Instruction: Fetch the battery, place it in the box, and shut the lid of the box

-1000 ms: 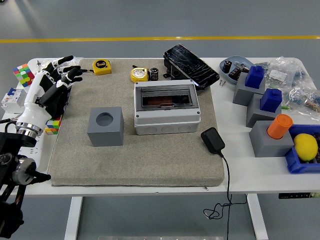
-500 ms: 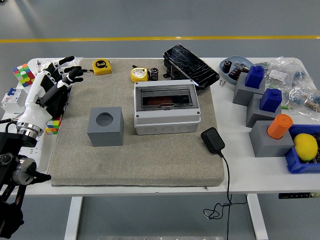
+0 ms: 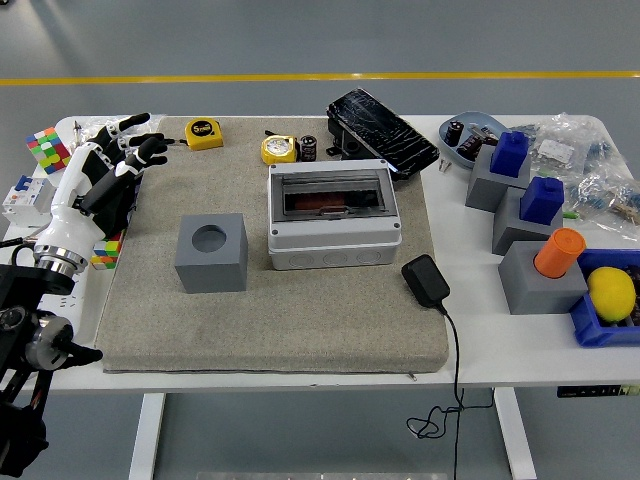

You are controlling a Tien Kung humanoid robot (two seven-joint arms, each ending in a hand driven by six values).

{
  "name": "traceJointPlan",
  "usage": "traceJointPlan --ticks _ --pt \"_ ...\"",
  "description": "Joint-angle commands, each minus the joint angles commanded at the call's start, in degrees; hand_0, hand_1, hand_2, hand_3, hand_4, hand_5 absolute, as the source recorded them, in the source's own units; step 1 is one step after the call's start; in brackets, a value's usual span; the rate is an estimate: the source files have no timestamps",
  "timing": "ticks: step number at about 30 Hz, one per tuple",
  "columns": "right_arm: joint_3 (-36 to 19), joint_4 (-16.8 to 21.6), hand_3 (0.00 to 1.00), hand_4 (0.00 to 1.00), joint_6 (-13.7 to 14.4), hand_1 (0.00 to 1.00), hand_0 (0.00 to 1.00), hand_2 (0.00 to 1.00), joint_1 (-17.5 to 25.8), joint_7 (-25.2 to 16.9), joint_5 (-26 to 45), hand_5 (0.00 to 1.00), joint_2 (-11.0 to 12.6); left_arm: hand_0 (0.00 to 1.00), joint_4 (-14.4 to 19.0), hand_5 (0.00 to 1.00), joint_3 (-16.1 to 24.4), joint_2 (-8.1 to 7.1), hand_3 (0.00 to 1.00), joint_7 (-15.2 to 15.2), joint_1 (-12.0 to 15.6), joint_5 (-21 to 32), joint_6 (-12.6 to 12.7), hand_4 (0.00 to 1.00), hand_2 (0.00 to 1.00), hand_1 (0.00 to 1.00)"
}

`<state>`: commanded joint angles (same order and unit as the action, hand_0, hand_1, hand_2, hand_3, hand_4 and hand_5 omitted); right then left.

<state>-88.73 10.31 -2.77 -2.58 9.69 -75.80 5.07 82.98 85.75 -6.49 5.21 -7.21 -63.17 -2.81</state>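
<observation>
**A:** Where does the robot hand (image 3: 112, 165) stand?

**B:** The left one hovers over the left edge of the mat (image 3: 270, 320). Its fingers are spread and hold nothing. It is well apart from the box (image 3: 334, 215). The right arm is out of view.

**A:** And the battery?

**B:** I can't pin it down. A reddish-brown shape (image 3: 318, 207) shows through the smoky lid (image 3: 333, 192), which looks to lie flat on the box. A small dark cylinder (image 3: 308, 148) also stands just beside the yellow tape measure (image 3: 279, 150), behind the box. Either could be the battery.

**A:** So which stage is this?

**B:** It fits two. If the shape inside is the battery, the box is filled and shut and the hand is resting clear. If the battery is the cylinder out on the desk (image 3: 480, 330), the fetch lies ahead, with a shut lid in the way.

**A:** What would doing it well look like?

**B:** In my judgement, confirm what is under the lid before committing. Any reach across should pass clear of the grey block (image 3: 211, 253) with the round hole. The lid would handle best pressed evenly along its front edge.
</observation>
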Motion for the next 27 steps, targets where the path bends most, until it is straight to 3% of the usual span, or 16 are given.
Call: traceJointPlan --ticks 27 --pt "0.3 0.0 0.697 0.998 0.0 0.704 0.740 0.708 0.0 -0.1 0.2 0.547 0.0 0.582 0.0 0.413 0.1 -0.01 0.742 -0.1 0.0 0.0 -0.1 0.998 0.623 0.626"
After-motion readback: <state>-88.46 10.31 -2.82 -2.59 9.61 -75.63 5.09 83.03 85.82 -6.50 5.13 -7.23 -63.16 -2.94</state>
